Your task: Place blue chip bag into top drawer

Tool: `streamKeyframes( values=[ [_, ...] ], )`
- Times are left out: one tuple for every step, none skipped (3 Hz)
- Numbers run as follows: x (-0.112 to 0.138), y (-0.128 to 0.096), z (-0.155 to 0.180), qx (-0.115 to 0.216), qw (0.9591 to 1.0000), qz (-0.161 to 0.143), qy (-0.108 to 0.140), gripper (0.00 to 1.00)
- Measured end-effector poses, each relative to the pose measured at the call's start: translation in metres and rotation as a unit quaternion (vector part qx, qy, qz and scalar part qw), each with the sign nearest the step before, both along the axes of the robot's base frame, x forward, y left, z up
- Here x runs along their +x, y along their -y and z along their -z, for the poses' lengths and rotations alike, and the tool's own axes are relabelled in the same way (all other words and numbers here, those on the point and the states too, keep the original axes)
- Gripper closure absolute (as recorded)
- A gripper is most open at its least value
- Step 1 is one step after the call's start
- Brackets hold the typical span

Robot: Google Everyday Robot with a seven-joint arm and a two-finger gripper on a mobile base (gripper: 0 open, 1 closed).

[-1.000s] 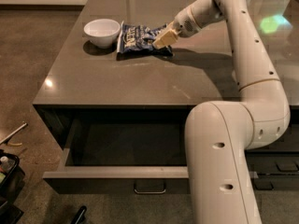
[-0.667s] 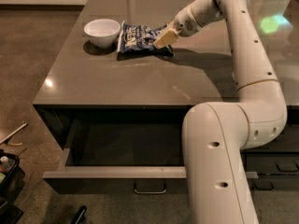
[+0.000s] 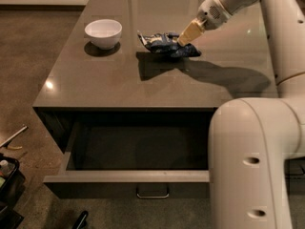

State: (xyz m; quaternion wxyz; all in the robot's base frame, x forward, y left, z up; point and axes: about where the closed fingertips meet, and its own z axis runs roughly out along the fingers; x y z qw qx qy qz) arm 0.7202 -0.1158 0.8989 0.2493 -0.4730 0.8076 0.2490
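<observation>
The blue chip bag (image 3: 161, 42) hangs crumpled a little above the grey countertop (image 3: 119, 82), with its shadow on the counter just below it. My gripper (image 3: 185, 38) is at the bag's right end and is shut on it, with the arm reaching in from the upper right. The top drawer (image 3: 127, 176) is pulled open below the counter's front edge. It is dark and empty inside, and a small curved metal handle (image 3: 152, 194) sits on its front.
A white bowl (image 3: 103, 32) stands on the counter left of the bag. My arm's large white link (image 3: 250, 166) covers the drawer's right part. Dark items lie on the floor at the lower left (image 3: 7, 175).
The bag lay flat on the counter next to the bowl with the gripper at its right edge. Now it is bunched up and lifted off the surface, a little further right.
</observation>
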Motion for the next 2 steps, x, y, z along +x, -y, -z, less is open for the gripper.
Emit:
streamKeyframes(
  values=[
    [-0.037, 0.022, -0.050, 0.008, 0.9988, 0.047, 0.003, 1.00],
    [-0.083, 0.049, -0.112, 0.036, 0.9929, 0.096, 0.060, 1.00]
  ],
)
